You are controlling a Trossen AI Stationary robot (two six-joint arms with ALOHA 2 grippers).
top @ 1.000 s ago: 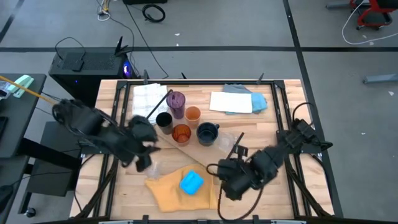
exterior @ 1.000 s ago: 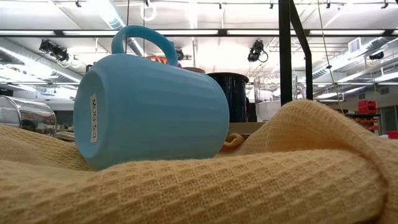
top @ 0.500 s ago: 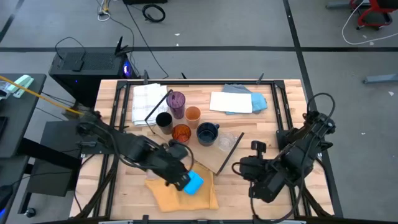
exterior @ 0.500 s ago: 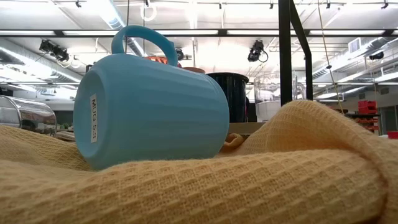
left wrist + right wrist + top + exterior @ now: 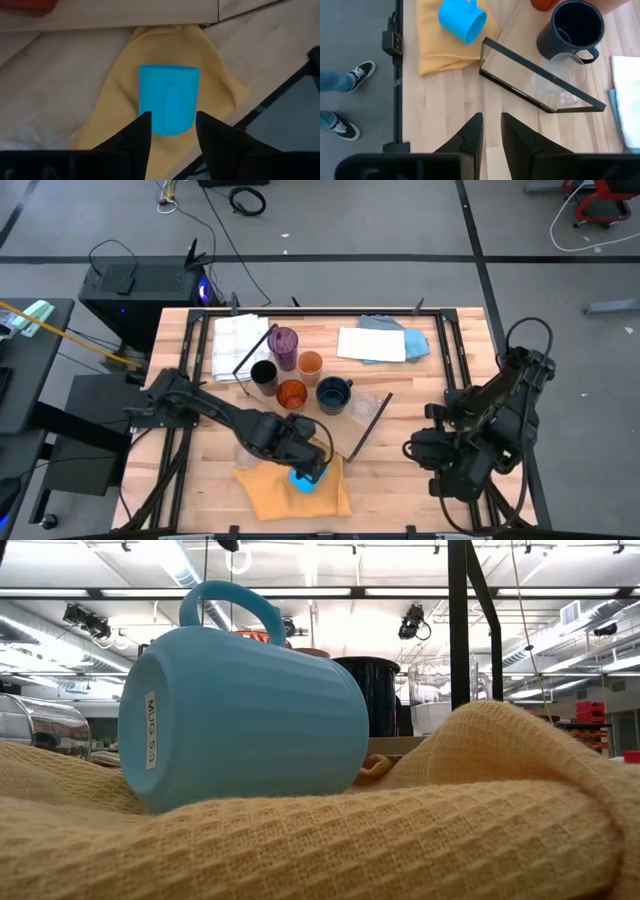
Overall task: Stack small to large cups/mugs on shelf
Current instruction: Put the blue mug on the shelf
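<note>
Bright blue mug lies on its side on the yellow cloth, toward six o'clock on the slatted tabletop. High view: mostly covered by the left gripper, only a sliver of blue showing. Left wrist view gives what the high view hides: mug whole, handle up, the two fingers apart with a gap between them, just short of the mug and not touching it. Low view adds the base with a white sticker on it, handle arching over the top, cloth folds in front.

Shelf runs as a tilted board across the table's centre, black rods at its ends. On or beside it, toward twelve o'clock of the mug: purple tumbler, light orange cup, black cup, amber ribbed cup, navy mug, clear glass. Right wrist view shows the glass just beside the navy mug more plainly.

Right gripper sits at four o'clock, well apart from the cups; its own view shows fingers slightly parted, holding nothing. That view alone shows a person's shoes on the floor beyond the table edge.
</note>
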